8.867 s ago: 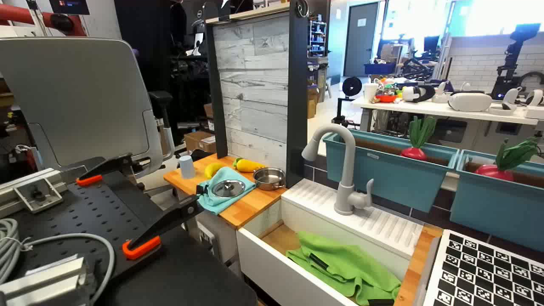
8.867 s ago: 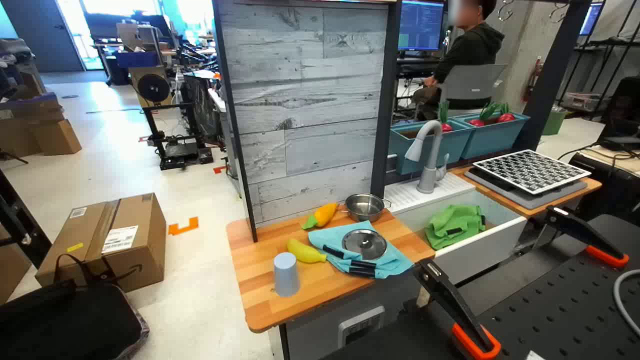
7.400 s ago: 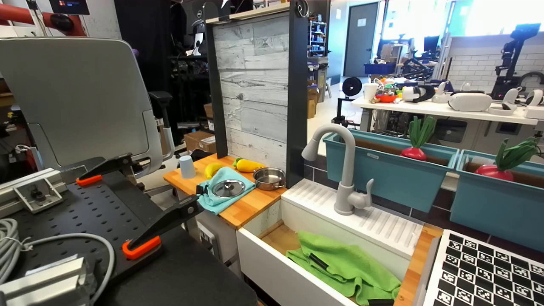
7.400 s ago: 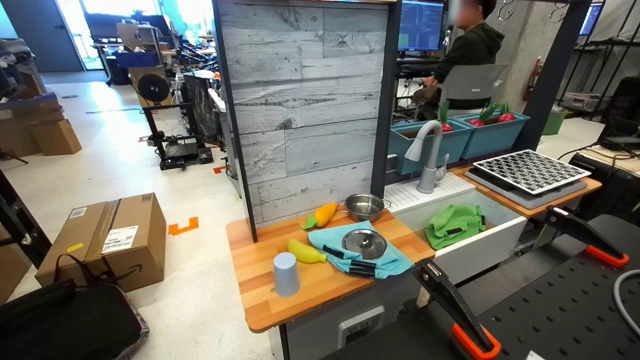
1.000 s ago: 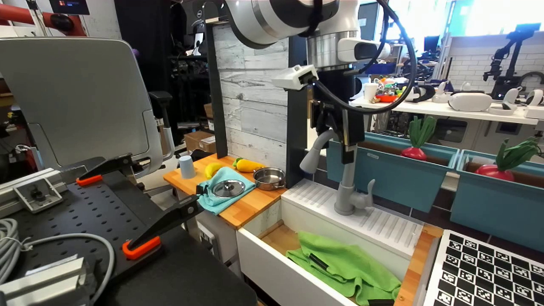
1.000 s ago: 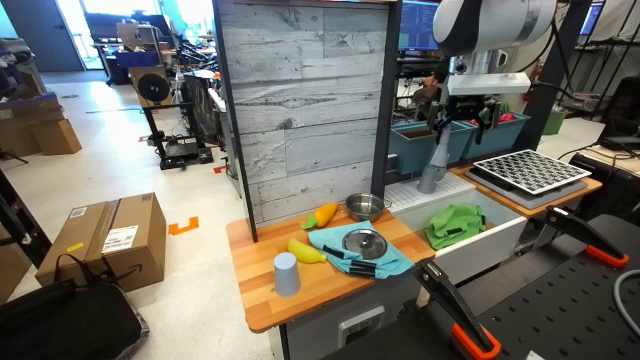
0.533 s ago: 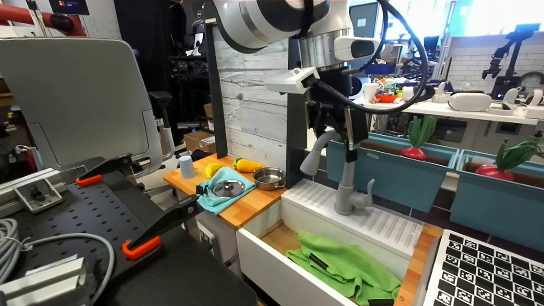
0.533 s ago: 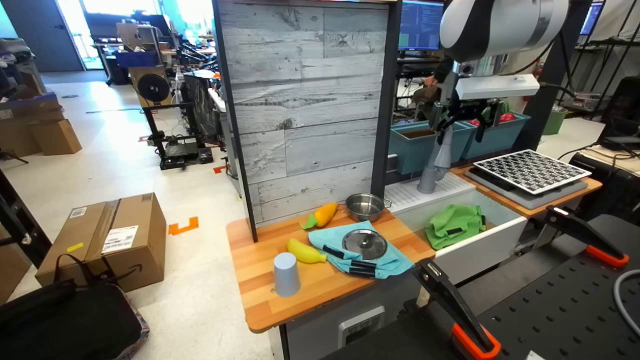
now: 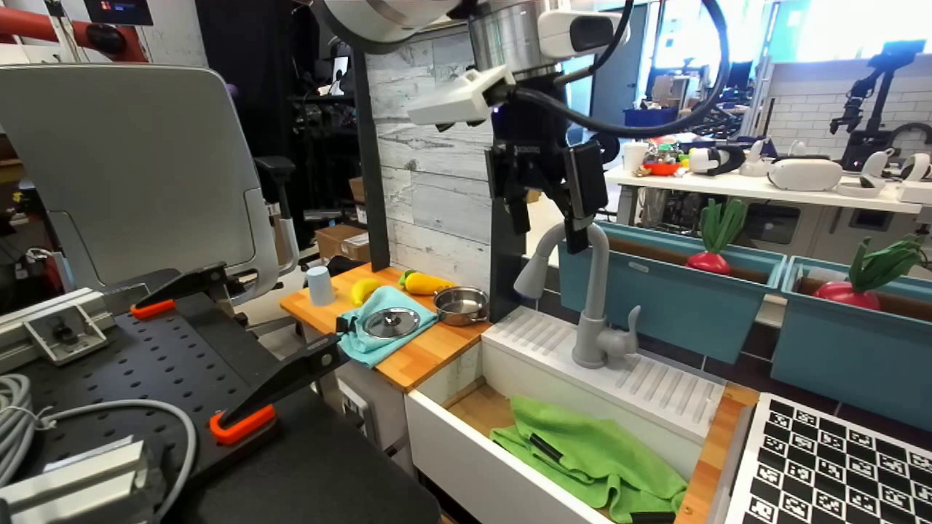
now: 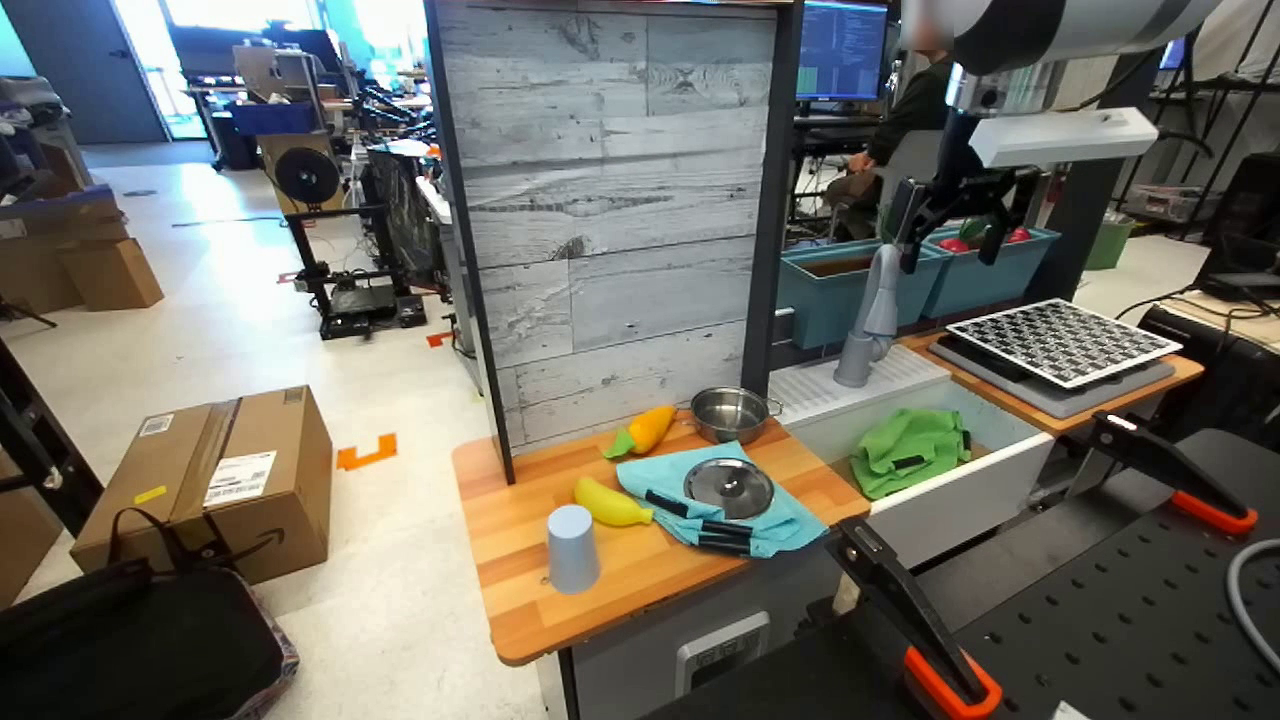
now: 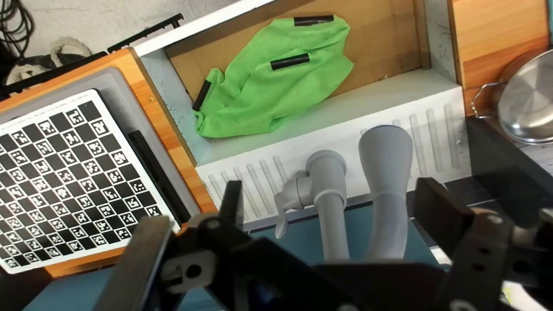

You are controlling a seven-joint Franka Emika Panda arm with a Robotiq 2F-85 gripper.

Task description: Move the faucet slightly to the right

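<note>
One matte grey faucet stands upright at the sink, on the white ribbed ledge, and part of it is covered! A black fingertip crosses the crown of the arch in an exterior view, and in the wrist view dark linkage swallows the bend completely. Touching? Cannot tell. What shows is smooth and dull: round straight stem, curved neck, flared spout head, small curled lever by the base. Above the sink's ledge hangs the gripper, released, fingers well apart, and the arm is sliced off by the top edge in both exterior views. Inside the sink, a crumpled soft green cloth with black strips. Behind the sink, a turquoise planter and its twin, that one clipped by the frame. Beside the sink, the wood-grained bench carries a shiny steel pot, cropped in the wrist view, and a blue cloth partly under a round metal lid. Beyond the sink sits a person, face blurred, half blocked by the arm.
</note>
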